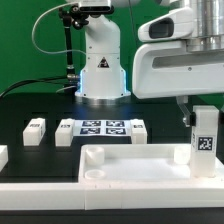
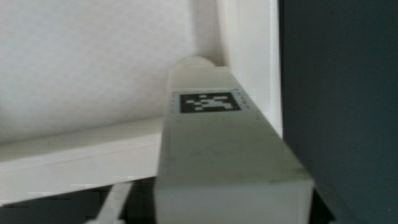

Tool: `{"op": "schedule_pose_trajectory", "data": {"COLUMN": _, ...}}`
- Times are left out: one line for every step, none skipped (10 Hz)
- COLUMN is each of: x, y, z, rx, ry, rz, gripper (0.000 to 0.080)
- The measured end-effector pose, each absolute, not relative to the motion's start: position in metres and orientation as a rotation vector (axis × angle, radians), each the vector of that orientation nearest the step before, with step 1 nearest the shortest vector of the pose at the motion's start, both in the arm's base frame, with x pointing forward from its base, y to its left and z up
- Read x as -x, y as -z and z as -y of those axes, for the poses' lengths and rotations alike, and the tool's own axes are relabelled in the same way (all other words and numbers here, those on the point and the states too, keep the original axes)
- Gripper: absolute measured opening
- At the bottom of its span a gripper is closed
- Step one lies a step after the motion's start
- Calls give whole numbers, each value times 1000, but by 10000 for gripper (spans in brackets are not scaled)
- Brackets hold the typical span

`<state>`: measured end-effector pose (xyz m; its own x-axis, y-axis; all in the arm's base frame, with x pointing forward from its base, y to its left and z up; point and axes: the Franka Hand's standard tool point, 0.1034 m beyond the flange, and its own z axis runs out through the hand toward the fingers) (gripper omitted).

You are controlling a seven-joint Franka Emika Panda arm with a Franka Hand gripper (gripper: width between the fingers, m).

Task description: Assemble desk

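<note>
White plastic leg (image 1: 203, 140) stood upright on a corner of the tabletop panel (image 1: 130, 165), near the front edge of the worktop (image 1: 40, 108) on the exterior view's right. The gripper (image 1: 195, 118) was clenched on the leg. Seating it well probably required keeping it vertical, centring it on that corner, then turning it to screw it in.

We see the arm (image 1: 85, 15) rising from its base (image 1: 100, 65) at the back & arching over to the exterior view's right, wrist (image 1: 172, 58) pointing down, gripper (image 1: 194, 120) w/ jaws closed on an upright leg (image 1: 206, 140).
</note>
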<state>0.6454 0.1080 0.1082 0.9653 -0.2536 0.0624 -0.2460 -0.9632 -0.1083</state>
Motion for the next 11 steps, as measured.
{"op": "schedule_pose_trajectory", "data": {"x": -646, "y": -108, "z": -107, "rx": 2998, "ry": 110, "rz": -485, "gripper": 291}}
{"op": "schedule_pose_trajectory", "data": {"x": -646, "y": -108, "z": -106, "rx": 2974, "ry": 104, "rz": -601, "gripper": 291}}
{"op": "schedule_pose_trajectory", "data": {"x": -646, "y": -108, "z": -105, "rx": 2933, "ry": 95, "rz": -759, "gripper": 291}}
{"op": "schedule_pose_trajectory", "data": {"x": -646, "y": -108, "z": -103, "rx": 2874, "ry": 85, "rz": -939, "gripper": 291}}
{"op": "schedule_pose_trajectory", "data": {"x": -646, "y": -108, "z": -101, "rx": 2812, "ry": 67, "rz": -1083, "gripper": 291}}
{"op": "schedule_pose_trajectory", "data": {"x": -644, "y": -108, "z": -102, "rx": 2715, "ry": 29, "rz": -1298, "gripper": 291}}
{"op": "schedule_pose_trajectory", "data": {"x": -643, "y": -108, "z": -101, "rx": 2600, "ry": -5, "rz": -1481, "gripper": 291}}
{"op": "schedule_pose_trajectory", "data": {"x": -643, "y": -107, "z": -102, "rx": 2490, "ry": -40, "rz": -1637, "gripper": 291}}
{"op": "schedule_pose_trajectory", "data": {"x": -642, "y": -107, "z": -102, "rx": 2339, "ry": -82, "rz": -1823, "gripper": 291}}
{"op": "schedule_pose_trajectory", "data": {"x": -642, "y": -107, "z": -103, "rx": 2231, "ry": -103, "rz": -1946, "gripper": 291}}
{"op": "schedule_pose_trajectory", "data": {"x": -642, "y": -107, "z": -103, "rx": 2174, "ry": -109, "rz": -2010, "gripper": 291}}
